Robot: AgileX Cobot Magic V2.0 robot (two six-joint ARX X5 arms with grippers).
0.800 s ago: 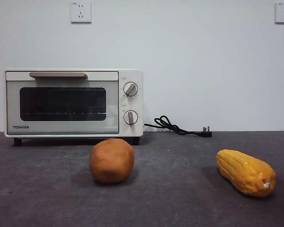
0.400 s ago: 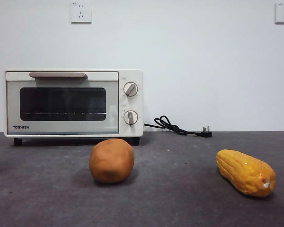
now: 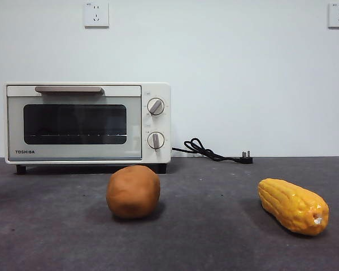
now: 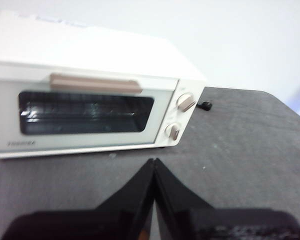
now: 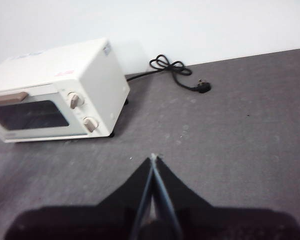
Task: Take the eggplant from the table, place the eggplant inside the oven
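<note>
Where the eggplant is cannot be told from these views. The front view has a brown lump in front of the oven and a corn cob off to the side, well apart from it, both lying on the tabletop.

The oven sits at the back of the tabletop against the wall, door shut, bar handle across the top of the door, two knobs beside the glass. A power cord lies unplugged on the tabletop beside it.

Left hand: jaws pressed together, holding nothing, hanging above bare tabletop and facing the oven door. Right hand: jaws also together, empty, over open tabletop with the oven off to one side and the cord beyond. Neither hand is visible in the front view, so both sit high and clear of the objects.

Step, as a judgement: start of task, nothing picked, door not yet opened. Next move calls for spreading one hand's jaws and bringing it down over the eggplant. The door must also be pulled down by its handle before anything can go inside; the left hand looks better placed for that.
</note>
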